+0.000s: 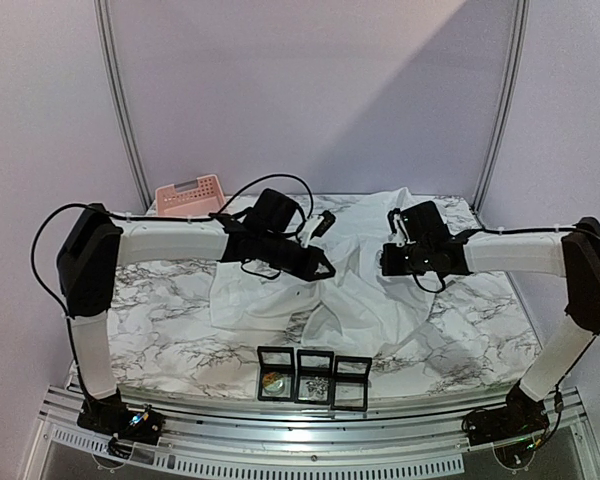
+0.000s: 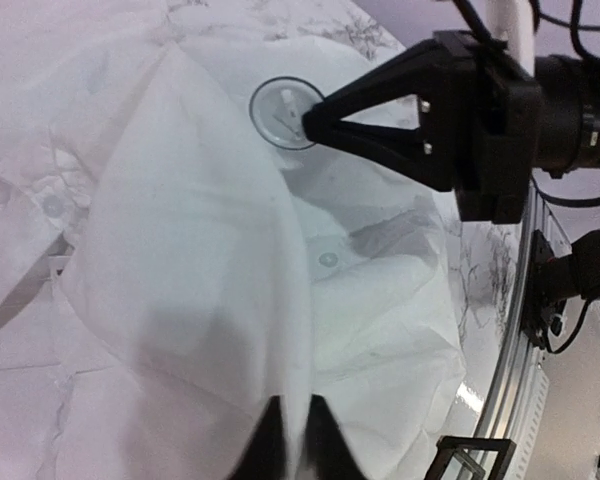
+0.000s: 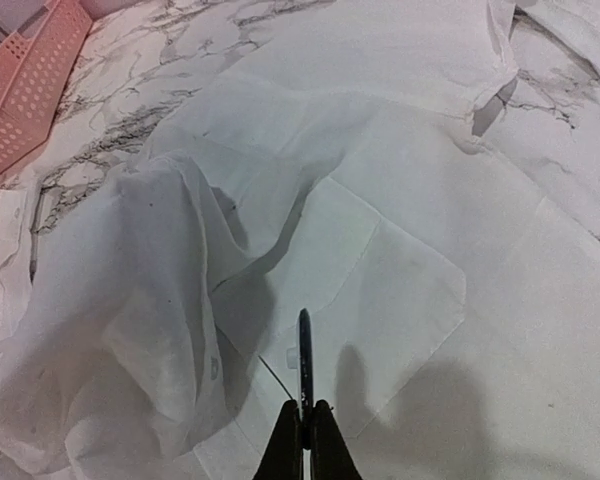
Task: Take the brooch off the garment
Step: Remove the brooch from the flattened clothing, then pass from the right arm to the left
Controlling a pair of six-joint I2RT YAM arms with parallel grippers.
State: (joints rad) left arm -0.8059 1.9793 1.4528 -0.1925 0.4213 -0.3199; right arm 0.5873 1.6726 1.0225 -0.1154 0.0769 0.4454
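Observation:
The white garment (image 1: 350,270) lies crumpled across the middle of the marble table. My left gripper (image 2: 295,402) is slightly open at a raised ridge of the garment (image 2: 210,250), and in the top view it (image 1: 325,266) sits at the shirt's centre. My right gripper (image 3: 303,405) is shut on the brooch (image 3: 303,350), a thin round disc seen edge-on, with a fine pin sticking out to the left. It hangs just above the shirt pocket (image 3: 380,270) and casts a shadow there. In the left wrist view the brooch (image 2: 278,110) looks like a clear round disc at the tip of the right gripper (image 2: 310,118).
A pink basket (image 1: 190,195) stands at the back left and also shows in the right wrist view as the pink basket (image 3: 25,85). Three black-framed boxes (image 1: 313,376) sit in a row at the front edge. Both arms reach over the shirt from either side.

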